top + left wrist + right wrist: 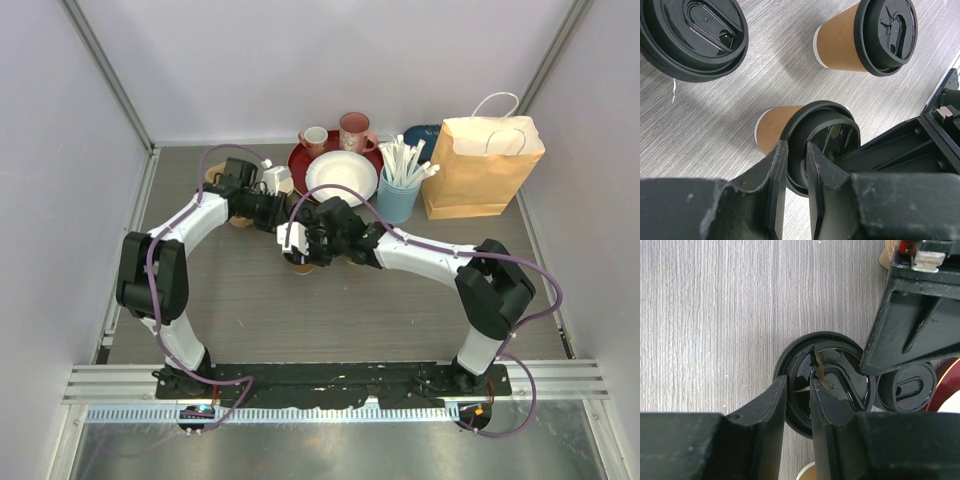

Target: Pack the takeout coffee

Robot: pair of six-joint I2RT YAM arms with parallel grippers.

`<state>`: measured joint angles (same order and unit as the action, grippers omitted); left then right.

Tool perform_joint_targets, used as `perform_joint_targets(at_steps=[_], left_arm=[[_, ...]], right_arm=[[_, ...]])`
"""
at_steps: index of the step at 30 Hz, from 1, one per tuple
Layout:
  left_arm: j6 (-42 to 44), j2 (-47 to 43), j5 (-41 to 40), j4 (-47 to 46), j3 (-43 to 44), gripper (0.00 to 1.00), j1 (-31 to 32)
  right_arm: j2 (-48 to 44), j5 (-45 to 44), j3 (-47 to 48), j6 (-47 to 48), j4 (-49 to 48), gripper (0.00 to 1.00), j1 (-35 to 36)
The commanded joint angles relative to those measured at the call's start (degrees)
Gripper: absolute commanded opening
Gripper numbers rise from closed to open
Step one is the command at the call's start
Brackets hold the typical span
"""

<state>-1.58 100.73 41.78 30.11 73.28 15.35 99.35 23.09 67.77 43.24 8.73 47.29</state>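
**Station status: both hands on one takeout cup lid**

1. Surface. The surface [250, 310] is grey, wood-grained board. A metal rail [100, 385] runs along its near edge, where both arm bases are bolted.
2. Room. Plain white walls [330, 60] enclose the surface on three sides, with metal posts in the rear corners.
3. Task item. In the top view the centre cup [772, 127], tan paper, stands upright near the middle of the surface under the two wrists. It carries a black lid [815, 112].
4. Left hand [796, 147]. The fingers are drawn close together but still part open over the rim of the black lid.
5. Right hand [797, 381]. The fingers are likewise drawn close but still part open over the same rim from the opposite side.
6. Other cups. In the left wrist view a second cup [840, 42] stands at 1 o'clock from the centre cup and a third cup [690, 30] at 10 o'clock. Both are lidded and stand apart from it.
7. Remaining items, top view. At 12 o'clock: a red plate [297, 160] bearing a white bowl [342, 175], with two mugs [352, 130] behind. At 1 o'clock: a light-blue cup [397, 200] of straws [405, 160]. At 2 o'clock: a brown paper bag [480, 170], upright.
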Motion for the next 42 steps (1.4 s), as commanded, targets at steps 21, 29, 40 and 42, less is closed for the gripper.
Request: perform_joint_targets(at_steps=[21,29,40,42], left_arm=[[0.18,-2.55,0.06,3.29,3.8,0.28,0.55],[-0.17,-3.43,-0.12,3.82,5.3,0.28,0.03],[-2.81,-6.24,-2.14,5.49,0.91,0.27,0.03],[-3.25,-6.42,-2.14,5.4,0.29,0.27,0.11]], right_arm=[[-4.42,0.37,1.31,-13.01,0.23,0.51,-0.27],[-7.85,1.61,4.13,-17.47,-1.08,0.59,-0.35],[-2.5,-27.49,11.42,-44.37,9.11,0.54,-0.44],[-1.88,-27.66,11.07,-46.31,8.76,0.54,-0.44]])
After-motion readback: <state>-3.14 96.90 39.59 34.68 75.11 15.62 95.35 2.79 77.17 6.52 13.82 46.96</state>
